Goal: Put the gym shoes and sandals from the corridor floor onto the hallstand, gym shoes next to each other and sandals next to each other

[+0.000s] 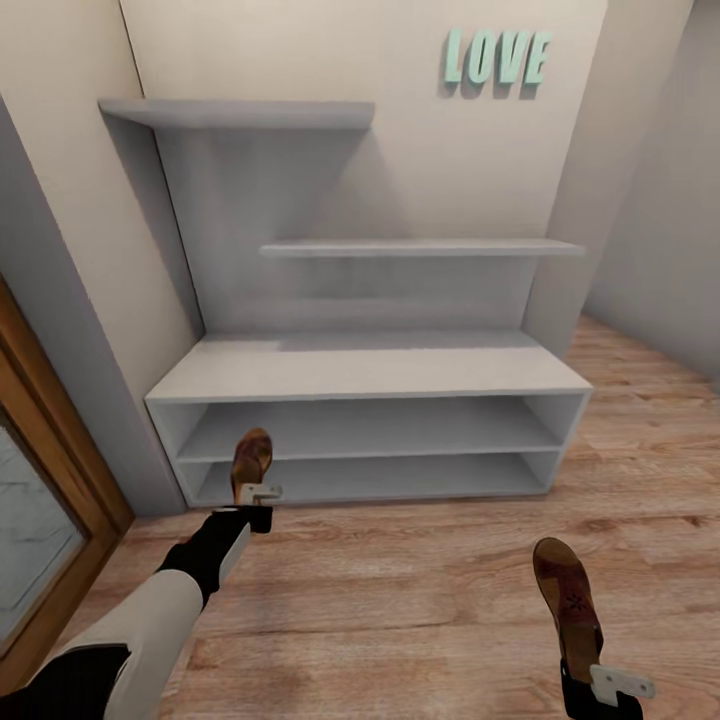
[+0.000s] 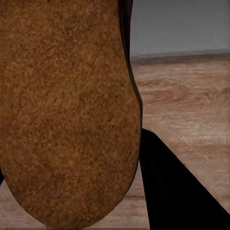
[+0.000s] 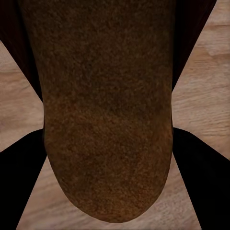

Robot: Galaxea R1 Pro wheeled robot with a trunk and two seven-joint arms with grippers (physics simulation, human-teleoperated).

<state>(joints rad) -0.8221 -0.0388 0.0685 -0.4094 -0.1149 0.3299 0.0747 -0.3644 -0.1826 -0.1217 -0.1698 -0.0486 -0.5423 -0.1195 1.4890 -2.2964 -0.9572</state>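
My left gripper [image 1: 256,497] is shut on the heel end of one brown sandal [image 1: 250,462], holding it toe-up in front of the left end of the hallstand's lower shelves [image 1: 370,430]. My right gripper [image 1: 600,688] is shut on the other sandal [image 1: 568,598], over the corridor floor [image 1: 420,600] at the near right. In the left wrist view the sandal's brown sole [image 2: 67,115] stands beside a dark finger [image 2: 177,191]. In the right wrist view the sole [image 3: 108,120] sits between dark fingers [image 3: 201,177]. The gym shoes are out of view.
The hallstand's bench top [image 1: 370,365] and two floating shelves [image 1: 420,247] are bare. A wooden door frame [image 1: 50,480] stands at the left. Teal LOVE letters [image 1: 497,57] hang on the wall. A wall [image 1: 660,200] closes the right side.
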